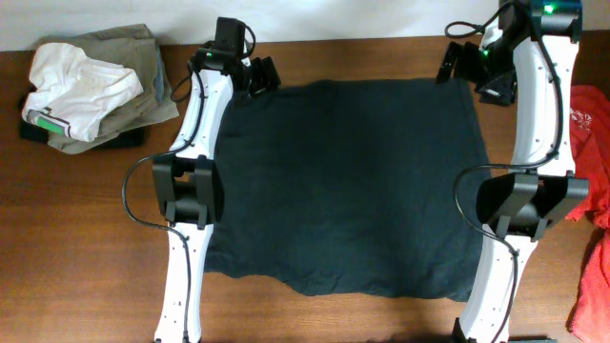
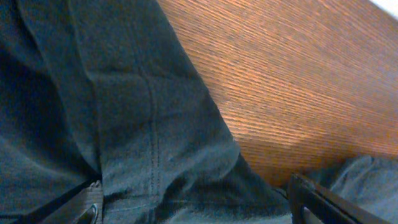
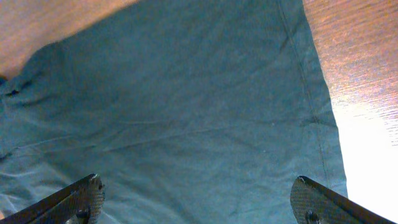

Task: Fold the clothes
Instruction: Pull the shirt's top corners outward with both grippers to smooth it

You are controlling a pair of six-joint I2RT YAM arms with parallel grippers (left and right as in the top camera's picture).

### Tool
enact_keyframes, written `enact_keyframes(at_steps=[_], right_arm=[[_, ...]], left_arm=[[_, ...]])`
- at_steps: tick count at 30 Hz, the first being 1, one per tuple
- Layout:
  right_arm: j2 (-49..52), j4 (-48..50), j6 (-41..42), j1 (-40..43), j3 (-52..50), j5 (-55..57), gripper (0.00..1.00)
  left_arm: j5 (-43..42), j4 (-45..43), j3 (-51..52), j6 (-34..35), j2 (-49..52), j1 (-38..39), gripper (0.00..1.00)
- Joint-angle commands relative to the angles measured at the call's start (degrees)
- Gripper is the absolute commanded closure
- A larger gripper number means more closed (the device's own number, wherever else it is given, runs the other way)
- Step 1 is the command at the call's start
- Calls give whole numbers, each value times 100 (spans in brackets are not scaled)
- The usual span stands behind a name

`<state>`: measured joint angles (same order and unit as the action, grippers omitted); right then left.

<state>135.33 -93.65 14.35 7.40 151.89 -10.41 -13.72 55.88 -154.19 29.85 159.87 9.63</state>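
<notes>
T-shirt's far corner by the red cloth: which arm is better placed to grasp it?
Right: the right gripper, open, hovers at that T-shirt corner; the left gripper is at the opposite far corner.

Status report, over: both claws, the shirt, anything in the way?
Black T-shirt spread out, not yet folded. Left claw open over its far left corner, right claw open over far right corner. Clothes pile, red cloth lie off to the sides.

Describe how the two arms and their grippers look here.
Both are white-shelled arms, left arm and right arm, with black joint housings, looping black cables and green lights near the wrists. The left gripper and right gripper have black fingers.
</notes>
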Motion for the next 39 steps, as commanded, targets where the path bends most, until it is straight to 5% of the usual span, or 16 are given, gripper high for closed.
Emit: enact_keyframes(at_steps=[1,9,23,33,39], right_arm=[[111,59,-63,-26,-214,254,1],[166,1613,-345,-20,-361,1397,1],[2245,3807,-678,133,-361,785,6],[2352,4280,-507,136,-363,1419,6],[2363,4356,-485,136,-553,1587,14]], left_arm=[[-48,-7,-59,11,107,-4,23],[151,15,-59,9,107,-4,67],[149,140,-59,11,107,50,67],[149,157,-59,11,118,87,67],[146,160,-57,11,118,127,67]])
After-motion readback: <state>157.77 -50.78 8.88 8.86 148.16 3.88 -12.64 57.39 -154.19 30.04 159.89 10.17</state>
